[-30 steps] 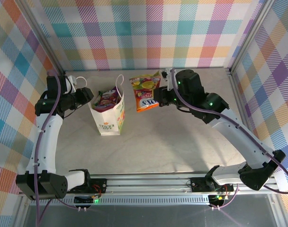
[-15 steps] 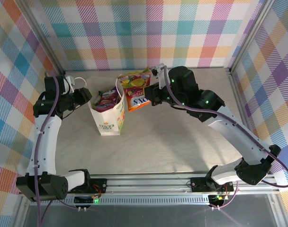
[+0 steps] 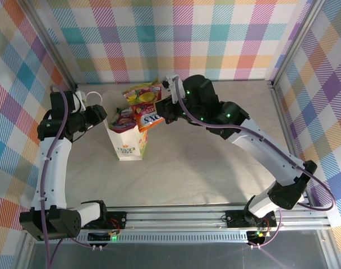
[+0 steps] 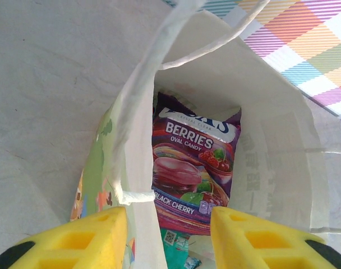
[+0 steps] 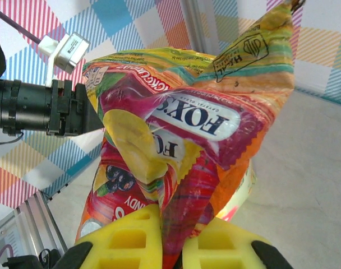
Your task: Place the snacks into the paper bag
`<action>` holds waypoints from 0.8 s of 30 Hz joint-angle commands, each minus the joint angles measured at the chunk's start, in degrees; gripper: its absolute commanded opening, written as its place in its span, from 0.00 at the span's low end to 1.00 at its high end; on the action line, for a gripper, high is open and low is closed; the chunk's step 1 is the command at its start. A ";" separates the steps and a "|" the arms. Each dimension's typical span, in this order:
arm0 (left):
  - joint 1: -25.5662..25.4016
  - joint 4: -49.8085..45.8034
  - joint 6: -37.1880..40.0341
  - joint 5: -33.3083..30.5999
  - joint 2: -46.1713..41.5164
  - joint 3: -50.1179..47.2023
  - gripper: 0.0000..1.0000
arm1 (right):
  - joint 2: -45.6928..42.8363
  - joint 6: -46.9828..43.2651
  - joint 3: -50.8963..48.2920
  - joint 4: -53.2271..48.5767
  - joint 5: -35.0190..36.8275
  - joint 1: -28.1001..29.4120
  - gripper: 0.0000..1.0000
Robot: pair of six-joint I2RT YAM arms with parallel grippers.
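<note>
The white paper bag [image 3: 129, 144] stands open left of centre, with a purple berries candy packet [image 4: 193, 168] and a teal packet [image 4: 179, 246] inside it. My left gripper [image 3: 97, 116] is open at the bag's left rim. One yellow finger [image 4: 92, 235] is outside the wall [image 4: 134, 168] and the other is inside the mouth, the jaws standing well apart [image 4: 167, 224]. My right gripper [image 3: 162, 109] is shut on the right side edge of an orange and red Fox's candy packet [image 5: 181, 129]. That packet [image 3: 142, 103] hangs just above the bag's far right rim.
Checked walls close the table on three sides, with a metal rail along the near edge. The bag's cord handle [image 3: 93, 96] loops out to the left behind my left gripper. Bare tabletop [image 3: 204, 162] lies to the right and in front of the bag.
My right arm has carried the Fox's packet leftward, from beside the bag to over its far right rim. The left gripper has stayed at the bag's rim.
</note>
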 commanded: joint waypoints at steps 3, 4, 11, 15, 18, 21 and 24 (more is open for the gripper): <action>0.94 -0.84 0.48 0.05 -1.47 0.75 0.43 | 2.72 0.25 5.13 5.29 -3.14 0.73 0.05; 0.97 -0.62 0.47 0.12 -1.50 0.70 0.43 | 3.43 0.29 5.85 5.25 -3.17 0.83 0.05; 1.32 0.24 0.22 0.72 -1.87 -0.55 0.43 | 7.99 1.67 9.95 5.85 -4.40 1.27 0.05; 1.60 0.43 0.22 0.76 -2.07 -0.90 0.43 | 10.43 3.02 12.39 6.20 -5.61 1.53 0.05; 1.92 0.87 0.09 0.93 -2.25 -1.17 0.43 | 12.14 4.90 13.51 8.06 -8.04 1.53 0.05; 2.03 1.34 -0.26 1.28 -2.42 -1.38 0.43 | 14.18 5.92 15.86 8.15 -9.83 1.78 0.05; 2.10 0.95 -0.39 1.11 -2.65 -1.48 0.43 | 15.92 6.46 18.18 7.57 -9.86 1.98 0.04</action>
